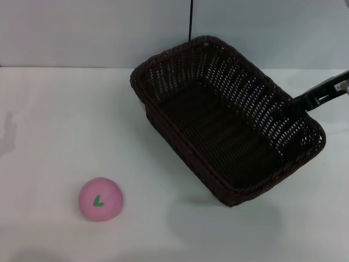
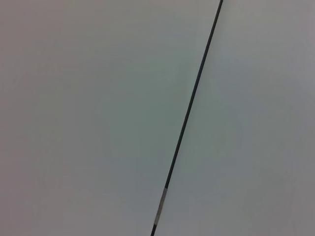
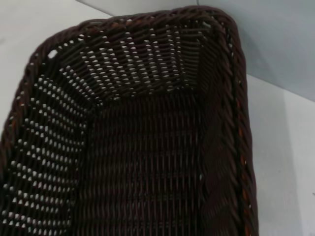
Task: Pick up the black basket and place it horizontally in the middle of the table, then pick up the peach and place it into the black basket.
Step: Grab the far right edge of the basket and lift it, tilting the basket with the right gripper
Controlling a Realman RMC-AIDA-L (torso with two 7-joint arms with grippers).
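The black basket point(image 1: 218, 131) lies diagonally on the white table point(image 1: 54, 120), right of centre. My right gripper point(image 1: 288, 111) reaches in from the right edge and is shut on the basket's right rim, one finger inside the wall. The right wrist view looks down into the empty basket point(image 3: 142, 157). The peach point(image 1: 100, 199), pink with a green leaf mark, sits on the table at the front left, well apart from the basket. My left gripper is out of view.
A grey wall point(image 1: 82, 27) rises behind the table, with a thin black cable point(image 1: 191, 19) running down it. The left wrist view shows only that wall and the cable point(image 2: 189, 108). Bare tabletop lies between the peach and the basket.
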